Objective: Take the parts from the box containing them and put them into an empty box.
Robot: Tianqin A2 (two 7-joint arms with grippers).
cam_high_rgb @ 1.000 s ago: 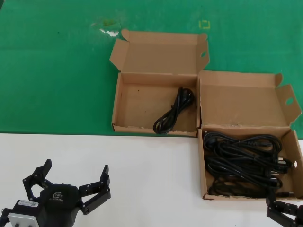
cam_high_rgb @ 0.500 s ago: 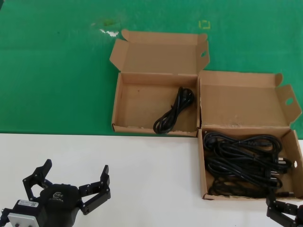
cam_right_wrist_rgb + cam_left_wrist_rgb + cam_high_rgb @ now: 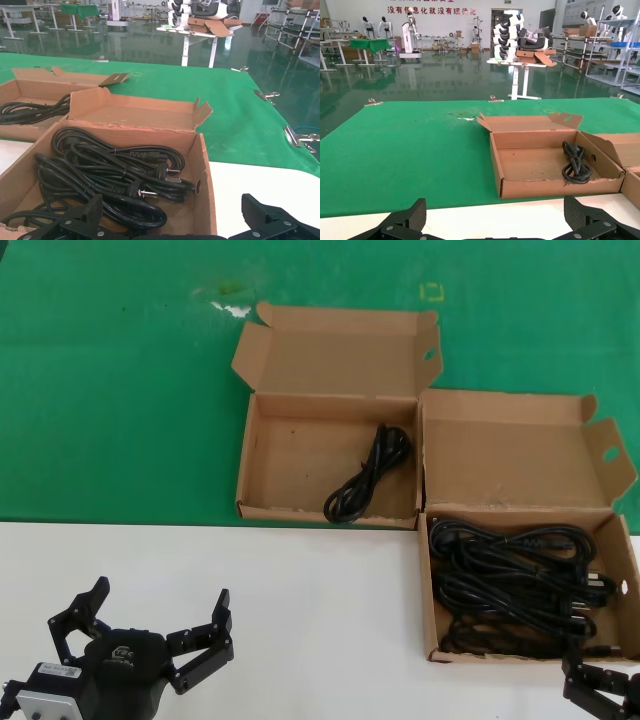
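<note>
Several looped black power cords, the parts [image 3: 520, 575] [image 3: 110, 170], fill the right-hand cardboard box [image 3: 428, 590] [image 3: 205, 185], whose lid stands open. The other box [image 3: 320, 512] [image 3: 555, 187], farther back and to the left on the green mat, has whitish chips on its front rim and holds one coiled cord [image 3: 368, 475] [image 3: 576, 162]. My left gripper [image 3: 160, 592] [image 3: 495, 215] hovers open over the white table, short of that box, holding nothing. My right gripper [image 3: 610, 680] [image 3: 172, 210] is open at the near right corner of the full box, with nothing between its fingers.
Both boxes' hinged lids [image 3: 335, 355] lie nearly flat behind them, and the two boxes nearly touch. A green mat [image 3: 120, 390] covers the far half of the table, with a torn white patch [image 3: 230, 308]. Bare white tabletop [image 3: 320, 620] lies in front. Metal clips [image 3: 300, 137] hold the mat's edge.
</note>
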